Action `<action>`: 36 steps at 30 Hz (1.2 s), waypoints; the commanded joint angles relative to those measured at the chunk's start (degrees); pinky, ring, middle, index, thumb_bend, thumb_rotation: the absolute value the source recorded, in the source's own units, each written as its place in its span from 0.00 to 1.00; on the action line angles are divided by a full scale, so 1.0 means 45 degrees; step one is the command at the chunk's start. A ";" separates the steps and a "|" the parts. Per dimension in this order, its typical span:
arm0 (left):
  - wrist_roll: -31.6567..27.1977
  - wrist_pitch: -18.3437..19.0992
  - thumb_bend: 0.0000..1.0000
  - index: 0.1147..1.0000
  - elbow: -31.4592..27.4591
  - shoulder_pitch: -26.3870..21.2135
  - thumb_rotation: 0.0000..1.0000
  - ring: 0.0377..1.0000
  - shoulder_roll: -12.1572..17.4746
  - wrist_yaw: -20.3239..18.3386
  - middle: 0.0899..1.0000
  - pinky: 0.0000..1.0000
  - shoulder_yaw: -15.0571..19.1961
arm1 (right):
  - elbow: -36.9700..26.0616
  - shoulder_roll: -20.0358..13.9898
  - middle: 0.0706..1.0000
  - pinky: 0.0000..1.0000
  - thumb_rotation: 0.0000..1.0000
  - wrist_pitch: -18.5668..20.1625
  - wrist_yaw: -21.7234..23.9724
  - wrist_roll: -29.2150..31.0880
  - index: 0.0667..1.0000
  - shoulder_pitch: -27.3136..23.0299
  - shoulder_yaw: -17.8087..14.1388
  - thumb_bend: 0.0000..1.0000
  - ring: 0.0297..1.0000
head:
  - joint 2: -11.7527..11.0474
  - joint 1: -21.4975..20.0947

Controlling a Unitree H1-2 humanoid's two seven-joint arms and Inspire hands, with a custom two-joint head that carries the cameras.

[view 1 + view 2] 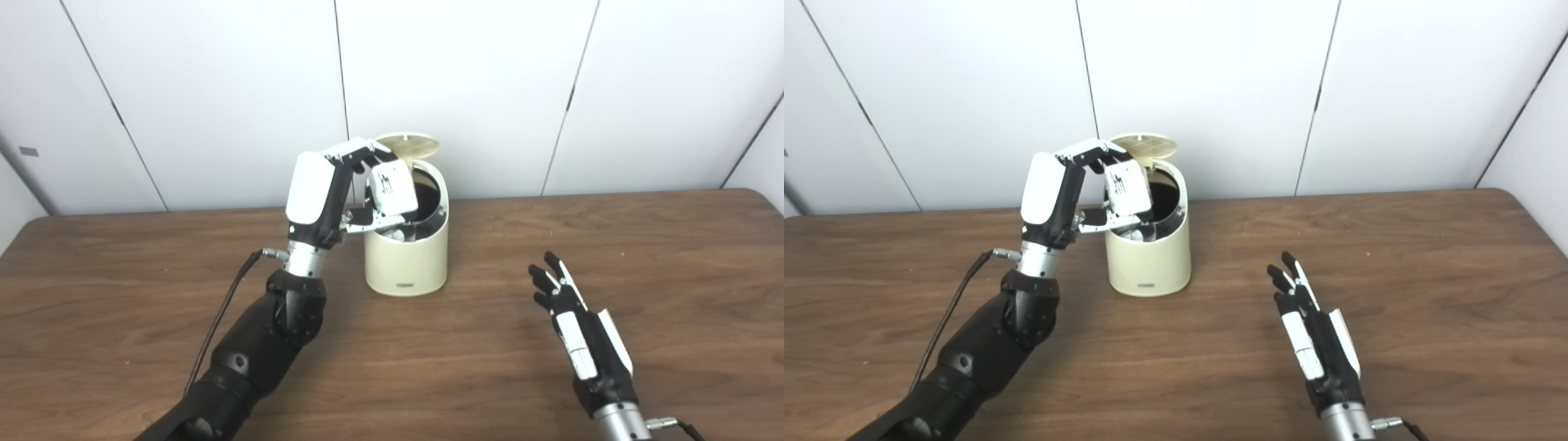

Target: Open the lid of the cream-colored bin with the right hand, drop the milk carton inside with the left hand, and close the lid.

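We see a cream bin (407,257) standing on the brown table (465,361), near the back edge and close to the white wall (490,86). Its lid (409,146) is up, tilted back behind the opening, so the dark inside of the bin is visible. Something pale lies at the front of the opening, but we cannot tell what it is.

Our left hand (343,196) is raised at the left side of the bin. It holds the carton (392,188) between the fingers (354,150) above and the thumb below. The carton is white with dark print, it is tilted, and it hangs just over the left part of the open mouth, partly above the rim. It is not inside the bin yet. A black cable (223,309) runs along the left forearm.

Our right hand (1307,324) is low over the table, well apart from the bin, to the right and nearer to us. Its fingers are stretched out and a little apart, pointing toward the wall, and it holds nothing.
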 commanded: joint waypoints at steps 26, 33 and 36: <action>0.0550 -0.0197 0.96 0.48 -0.0733 -0.0311 0.00 0.46 0.0209 0.0494 0.48 0.43 0.0143 | -0.0419 -0.0059 0.85 0.85 1.00 -0.0179 -0.0049 -0.0481 0.94 -0.0288 0.0073 0.55 0.89 | 0.0088 0.0052; -0.0086 -0.0198 0.51 0.42 -0.0812 -0.0440 0.00 0.44 0.0509 0.1517 0.42 0.44 -0.0905 | -0.0543 0.0042 0.84 0.86 1.00 0.0067 -0.0049 -0.0423 0.94 -0.0268 0.0061 0.58 0.89 | 0.0096 0.0092; -0.0199 -0.0198 0.50 0.42 -0.0833 -0.0462 0.00 0.44 0.0533 0.1656 0.43 0.44 -0.1042 | -0.0571 0.0019 0.84 0.87 1.00 0.0121 -0.0010 -0.0367 0.94 -0.0245 0.0067 0.56 0.89 | 0.0101 0.0090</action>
